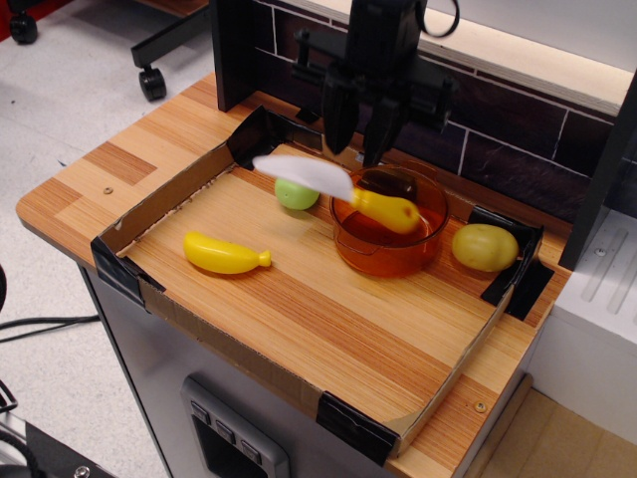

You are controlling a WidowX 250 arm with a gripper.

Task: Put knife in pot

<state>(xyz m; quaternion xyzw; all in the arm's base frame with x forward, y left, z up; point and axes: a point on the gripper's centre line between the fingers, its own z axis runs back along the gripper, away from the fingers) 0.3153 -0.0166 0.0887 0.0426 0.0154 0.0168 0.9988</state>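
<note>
Fingers [336,112] apart above knife [343,192] (handle in pot [390,247]).

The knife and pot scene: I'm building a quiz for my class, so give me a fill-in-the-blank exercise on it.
The knife's yellow handle lies inside the ____.
Its white blade sticks out over the rim, in front of the ____ ball.
The gripper above the pot is ____ and holds nothing.
The banana toy lies ____ the pot.

Missing words: pot; green; open; outside
</note>
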